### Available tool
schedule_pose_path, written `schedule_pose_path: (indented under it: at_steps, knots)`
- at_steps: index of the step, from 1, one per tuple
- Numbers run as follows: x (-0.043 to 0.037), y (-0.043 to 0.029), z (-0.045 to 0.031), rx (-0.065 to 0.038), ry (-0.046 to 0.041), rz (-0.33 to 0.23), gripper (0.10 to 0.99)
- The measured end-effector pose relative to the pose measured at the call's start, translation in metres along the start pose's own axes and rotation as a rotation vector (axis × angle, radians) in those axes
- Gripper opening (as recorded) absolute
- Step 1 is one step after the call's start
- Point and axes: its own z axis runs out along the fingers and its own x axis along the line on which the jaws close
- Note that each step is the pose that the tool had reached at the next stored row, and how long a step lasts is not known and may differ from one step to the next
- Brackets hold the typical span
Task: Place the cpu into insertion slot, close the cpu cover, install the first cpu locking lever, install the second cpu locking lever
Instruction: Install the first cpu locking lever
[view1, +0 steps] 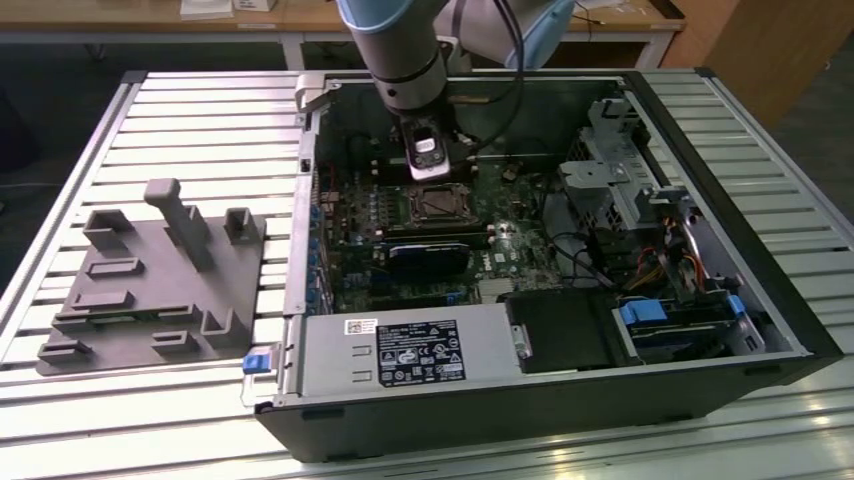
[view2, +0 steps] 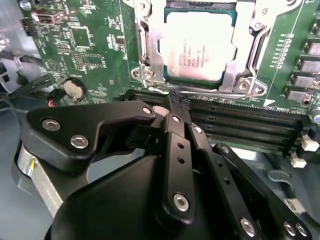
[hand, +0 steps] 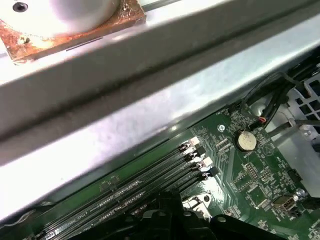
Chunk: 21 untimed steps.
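Exterior view: arm reached down into the open computer case (view1: 747, 260), gripper (view1: 430, 168) hovering just behind the socket (view1: 437, 203) on the green board. Second wrist view: chip (view2: 198, 46) sat in the socket, metal frame (view2: 150, 47) lay down around it; gripper (view2: 175, 106) fingers pressed together, holding nothing, tip by the thin wire lever (view2: 210, 91) along the socket edge near the memory slots (view2: 240, 120). First wrist view: memory slots (hand: 150, 185), coin battery (hand: 245, 141). My read: lever step; push it down and sideways under its hook, slowly.

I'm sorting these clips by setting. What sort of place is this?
Probably a robotics lab or test bench: an opened computer case lies on a slatted metal table, beside a grey fixture block, with a wooden desk behind.
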Motion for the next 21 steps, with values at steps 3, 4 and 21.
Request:
schedule_pose_path:
  at_steps: [3,4,21]
  knots:
    - [-0.0010,0.0019,-0.0057,0.000,0.0000,0.000,0.106]
    - [-0.0014,0.0026,-0.0078,0.000,0.0000,0.000,0.106]
    - [-0.0048,0.0057,-0.0204,0.085,-0.0381,-0.024,0.106]
